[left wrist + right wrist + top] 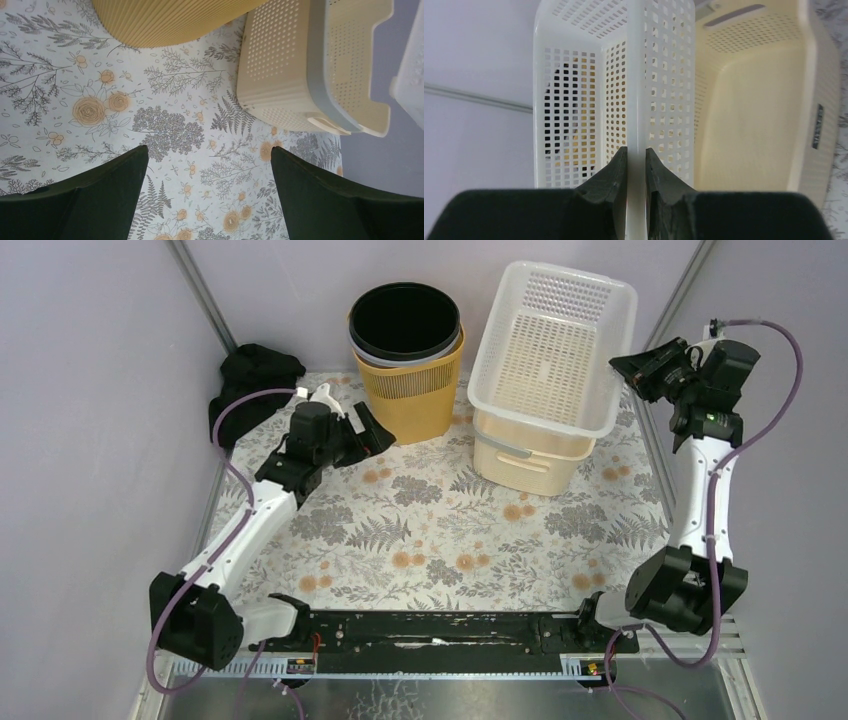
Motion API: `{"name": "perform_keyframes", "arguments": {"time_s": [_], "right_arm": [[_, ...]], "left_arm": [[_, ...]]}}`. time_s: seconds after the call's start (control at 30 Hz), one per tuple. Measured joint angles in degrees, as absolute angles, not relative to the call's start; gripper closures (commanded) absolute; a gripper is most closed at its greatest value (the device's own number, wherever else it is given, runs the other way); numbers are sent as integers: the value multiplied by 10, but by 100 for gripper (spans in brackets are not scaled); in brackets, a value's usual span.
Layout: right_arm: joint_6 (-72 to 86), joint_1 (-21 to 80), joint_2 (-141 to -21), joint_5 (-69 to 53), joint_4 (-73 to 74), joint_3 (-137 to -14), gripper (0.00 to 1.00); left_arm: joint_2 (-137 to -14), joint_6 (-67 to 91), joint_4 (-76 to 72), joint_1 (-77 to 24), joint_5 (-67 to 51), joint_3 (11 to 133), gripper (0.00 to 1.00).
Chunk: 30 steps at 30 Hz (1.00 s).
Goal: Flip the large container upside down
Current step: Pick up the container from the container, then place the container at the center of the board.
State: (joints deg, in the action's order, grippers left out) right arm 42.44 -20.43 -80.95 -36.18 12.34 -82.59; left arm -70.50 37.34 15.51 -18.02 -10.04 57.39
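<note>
White perforated rectangular plastic basket (pixel 552 345), rim pinched between right jaws.

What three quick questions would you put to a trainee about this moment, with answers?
1. True or false: the right gripper has its jaws shut on the rim of the white perforated basket.
2. The left gripper has its jaws: A) open, holding nothing; B) shut on the white perforated basket; C) shut, empty.
3. Which container sits below the white perforated basket?
Key: 1 true; 2 A; 3 the cream basket.
</note>
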Motion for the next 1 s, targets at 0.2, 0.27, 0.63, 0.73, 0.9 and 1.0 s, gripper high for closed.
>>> {"name": "perform_keyframes", "arguments": {"time_s": [0.2,0.27,0.63,0.73,0.9,1.0], "right_arm": [[449,-205,-738,-428,101,-817,100],[454,-205,-704,-451,95,-798,100],[468,-119,-568,-500,102,-660,100],[457,-36,-566,-480,119,-646,100],[434,109,-554,-424,143,-601,100],[426,179,-545,-389,152,-554,100]], "left_arm": [[-656,363,204,-180,-93,606,0],[-637,362,224,-180,-89,621,0],[-574,358,322,-180,-79,790,0],[-566,358,339,-180,-81,801,0],[-561,358,365,-180,-91,803,0],[-550,359,375,-180,-98,800,0]]}}
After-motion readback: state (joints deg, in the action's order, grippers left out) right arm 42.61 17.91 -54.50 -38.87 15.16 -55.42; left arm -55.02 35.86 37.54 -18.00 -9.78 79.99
